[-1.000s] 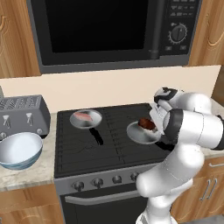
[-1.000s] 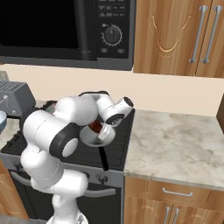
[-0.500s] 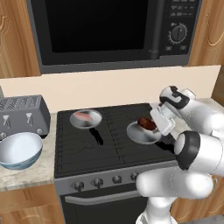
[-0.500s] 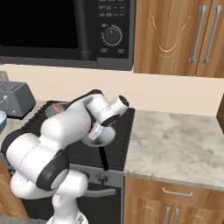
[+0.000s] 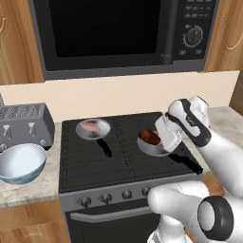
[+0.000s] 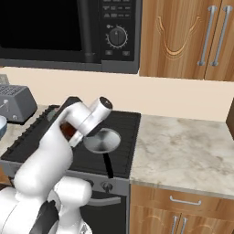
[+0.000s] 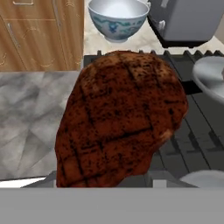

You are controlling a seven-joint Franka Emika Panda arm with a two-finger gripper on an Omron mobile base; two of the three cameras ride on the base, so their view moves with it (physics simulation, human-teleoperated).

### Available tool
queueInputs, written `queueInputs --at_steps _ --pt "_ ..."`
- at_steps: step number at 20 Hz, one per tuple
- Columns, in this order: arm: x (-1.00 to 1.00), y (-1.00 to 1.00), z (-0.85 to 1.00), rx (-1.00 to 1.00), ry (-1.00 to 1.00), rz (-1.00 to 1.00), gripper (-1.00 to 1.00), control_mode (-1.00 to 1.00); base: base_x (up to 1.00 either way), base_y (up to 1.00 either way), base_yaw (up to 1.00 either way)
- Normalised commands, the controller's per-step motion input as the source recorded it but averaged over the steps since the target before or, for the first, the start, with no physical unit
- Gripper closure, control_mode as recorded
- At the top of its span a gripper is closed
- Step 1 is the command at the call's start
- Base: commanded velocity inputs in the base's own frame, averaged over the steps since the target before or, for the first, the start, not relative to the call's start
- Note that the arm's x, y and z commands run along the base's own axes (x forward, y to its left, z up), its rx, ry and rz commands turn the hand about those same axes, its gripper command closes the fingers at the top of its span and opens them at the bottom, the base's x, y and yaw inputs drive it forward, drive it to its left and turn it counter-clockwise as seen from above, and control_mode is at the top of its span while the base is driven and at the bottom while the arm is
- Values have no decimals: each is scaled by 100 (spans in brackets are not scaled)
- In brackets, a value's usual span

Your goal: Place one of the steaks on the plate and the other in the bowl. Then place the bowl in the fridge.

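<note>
My gripper (image 5: 157, 137) is shut on the dark reddish-brown steak (image 5: 149, 137), held just above the stove beside the silver right pan (image 6: 101, 140), which looks bare. Close up in the hand view, this steak (image 7: 122, 118) sits between the fingertips. The pale pink steak (image 5: 92, 126) lies in the left pan (image 5: 94, 130). On the counter left of the stove stands the bowl (image 5: 21, 163), white inside and empty; the hand view shows the bowl (image 7: 118, 17) beyond the steak. The plate and the fridge are out of view.
A grey toaster (image 5: 23, 126) stands behind the bowl. A black microwave (image 5: 123, 33) hangs over the stove (image 5: 118, 166). Both pans' black handles point toward the stove front. A marble counter (image 6: 183, 151) lies right of the stove, with wooden cabinets above.
The arm has swung and the gripper has carried the dark steak a little to the left, off the right pan. The bowl and the pale steak have not moved.
</note>
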Motion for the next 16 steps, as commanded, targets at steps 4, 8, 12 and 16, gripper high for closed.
queueInputs --at_steps 4,8,12,16 --pt "-25 59 43 -8 0 0 100 -100 0 0 0" --pt "-4 61 46 -13 -1 0 100 -100 0 0 0" --pt "0 60 51 -13 0 6 100 -100 0 0 0" --pt "6 64 36 -15 3 12 100 -100 0 0 0"
